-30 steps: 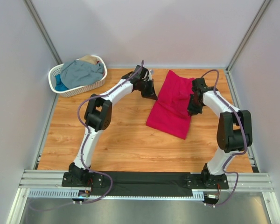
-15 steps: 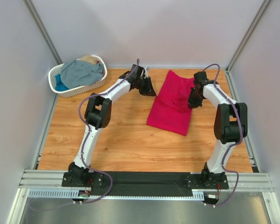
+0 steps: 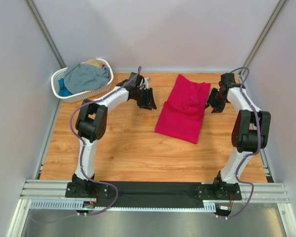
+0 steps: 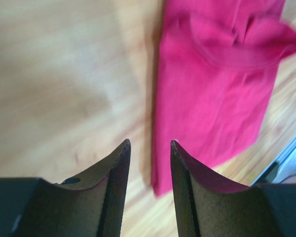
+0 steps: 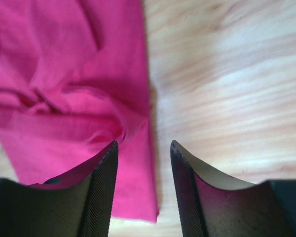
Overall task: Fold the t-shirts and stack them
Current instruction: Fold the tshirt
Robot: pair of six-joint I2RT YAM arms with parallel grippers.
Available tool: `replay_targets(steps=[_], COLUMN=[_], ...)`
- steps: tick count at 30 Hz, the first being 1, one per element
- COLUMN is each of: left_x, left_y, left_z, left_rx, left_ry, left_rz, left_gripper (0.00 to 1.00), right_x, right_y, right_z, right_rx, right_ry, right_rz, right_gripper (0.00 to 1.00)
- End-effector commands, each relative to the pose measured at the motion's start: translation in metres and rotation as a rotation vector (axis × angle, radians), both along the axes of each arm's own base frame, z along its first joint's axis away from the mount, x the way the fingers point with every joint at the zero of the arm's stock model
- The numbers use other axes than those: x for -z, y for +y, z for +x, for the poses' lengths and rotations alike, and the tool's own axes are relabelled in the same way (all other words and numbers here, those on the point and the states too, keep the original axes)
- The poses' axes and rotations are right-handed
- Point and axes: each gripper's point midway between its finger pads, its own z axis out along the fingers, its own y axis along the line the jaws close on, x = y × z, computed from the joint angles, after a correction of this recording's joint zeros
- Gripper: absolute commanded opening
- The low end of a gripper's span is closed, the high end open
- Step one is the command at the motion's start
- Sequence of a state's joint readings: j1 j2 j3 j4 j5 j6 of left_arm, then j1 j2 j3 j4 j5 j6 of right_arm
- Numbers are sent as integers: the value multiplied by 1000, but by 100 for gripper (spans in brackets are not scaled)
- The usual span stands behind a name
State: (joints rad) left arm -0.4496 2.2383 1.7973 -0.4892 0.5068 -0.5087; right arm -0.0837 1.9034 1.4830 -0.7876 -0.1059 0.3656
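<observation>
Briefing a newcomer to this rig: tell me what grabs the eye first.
A large crimson-pink cloth t-shirt lies on the wooden table, far middle, between the open left gripper and open right gripper, neither touching it. A white plastic lattice basket heaped with grey-blue cloth sits far left.

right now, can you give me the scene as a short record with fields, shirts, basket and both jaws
pink t-shirt: flat on the table, folded into a long strip, bunched at the far end
basket: far left corner, holds the other shirts
grey-blue t-shirt: on top of the basket heap
bright blue t-shirt: edge showing under the grey-blue one
tan t-shirt: peeking out at the basket's far side
left jaws: open, empty, left of the pink t-shirt
right jaws: open, empty, by its right edge
stack: none yet
</observation>
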Motion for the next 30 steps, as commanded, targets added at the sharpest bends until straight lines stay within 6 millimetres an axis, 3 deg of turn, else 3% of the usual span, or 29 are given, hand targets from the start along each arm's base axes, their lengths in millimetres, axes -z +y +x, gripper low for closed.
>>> replay_targets(steps=[1,4,5,9,10,17,23,26,30], left_x=[-28,-15,-16,1,6,7,15,14,11], left_y=[8,8,6,3,3,8,25,24,21], left_z=[-29,-53,-59,-79,-84,-83,-85,-93,-98], left_rx=[78,113,126,164,167,127,59,54,68], left_ry=[-117,-90,-91,-61,-47,-60,24,38,17], left_rz=[54,54,46,59,65,95,216,185,138], left_gripper=[46,46,46,45,45,43,44,47,50], right_x=[-35,-42,-32,-26,-23,11,34,46,45], right_y=[25,37,41,50,61,66,45,42,35], right_z=[-22,-46,-59,-66,-66,-37,-4,-6,-12], right_rx=[-59,-76,-74,-88,-117,-113,9,69,133], right_ry=[-54,-59,-26,-46,-41,-25,-39,-15,-15], right_rz=[71,54,66,88,98,114,59,52,26], right_gripper=[48,39,37,29,28,23,23,23,23])
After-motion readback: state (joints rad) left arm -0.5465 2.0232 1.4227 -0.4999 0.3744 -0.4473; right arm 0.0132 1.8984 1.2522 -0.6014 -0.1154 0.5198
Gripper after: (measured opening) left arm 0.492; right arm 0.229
